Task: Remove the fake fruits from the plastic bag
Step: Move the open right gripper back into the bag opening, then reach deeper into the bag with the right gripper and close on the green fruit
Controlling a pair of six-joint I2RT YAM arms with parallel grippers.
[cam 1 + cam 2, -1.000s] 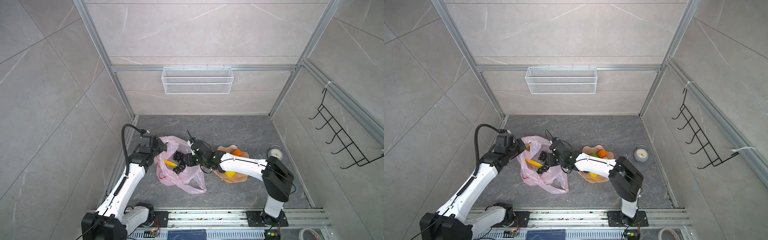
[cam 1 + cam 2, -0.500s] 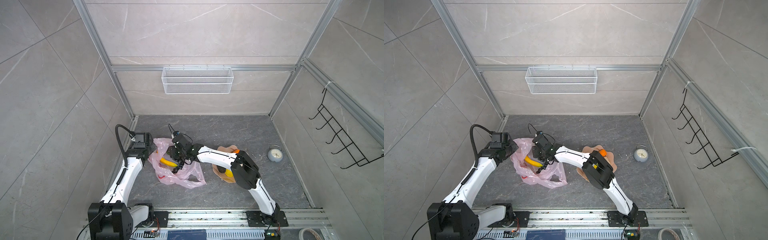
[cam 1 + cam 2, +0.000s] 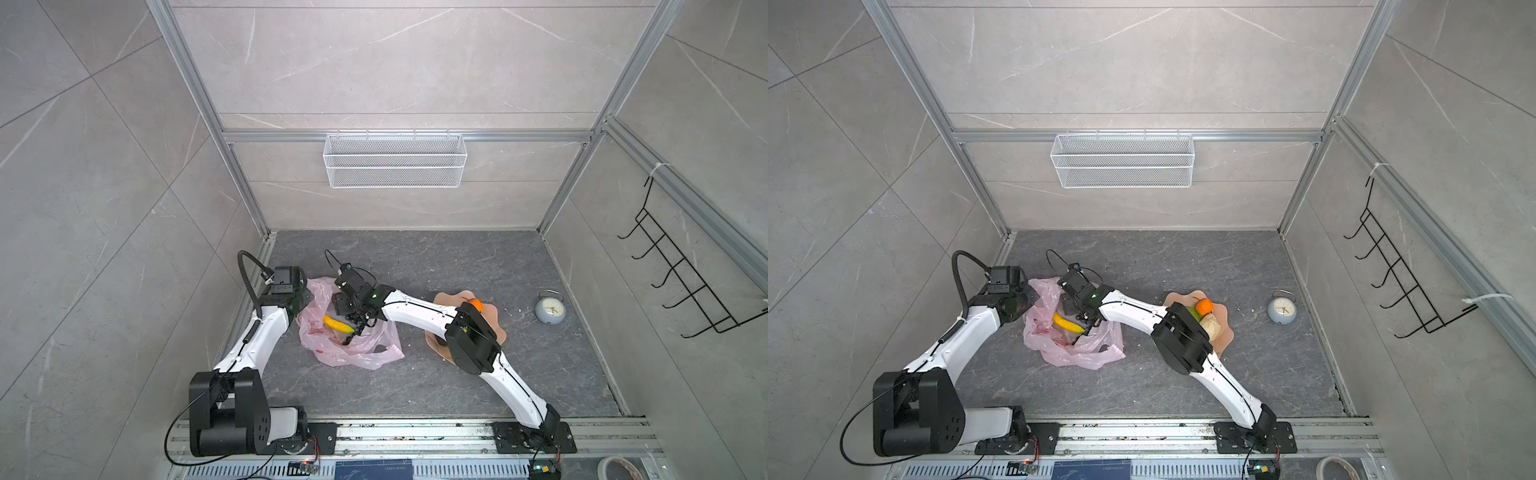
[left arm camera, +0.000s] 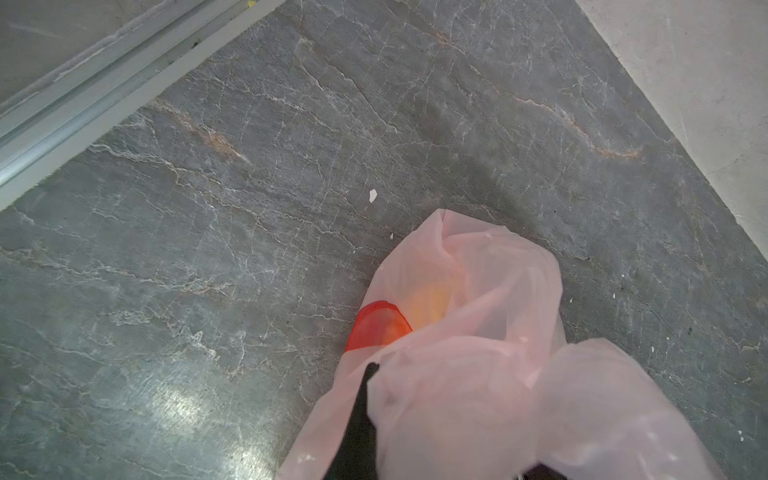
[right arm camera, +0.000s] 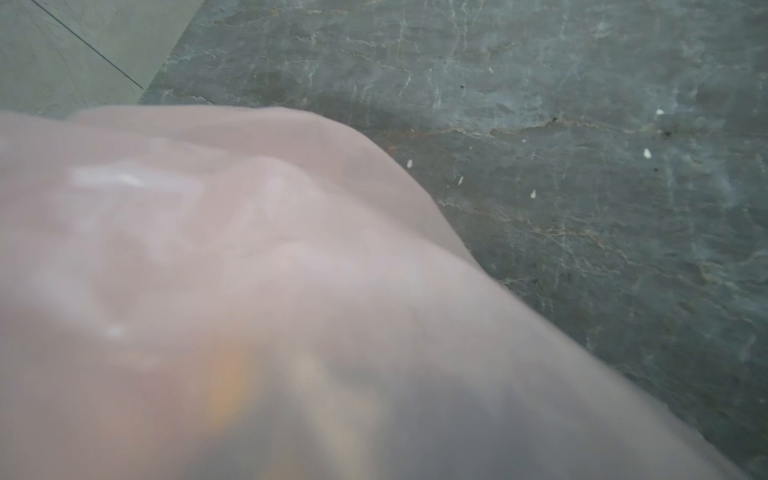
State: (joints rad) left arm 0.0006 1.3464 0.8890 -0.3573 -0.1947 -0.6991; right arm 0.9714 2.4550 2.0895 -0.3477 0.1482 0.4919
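Banana lay in plastic bag, left gripper pinching bag's 9 o'clock rim, right gripper inside from 3 o'clock, jaw spread untellable.

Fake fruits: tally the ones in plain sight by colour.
Yellow: 1, banana, in the plastic bag
Orange: 1, orange piece, on the plate
Green: 1, green piece, on it
Beige: 1, beige piece, on it
Dark: 1, grapes, in the plastic bag
Total: 5 in plain sight
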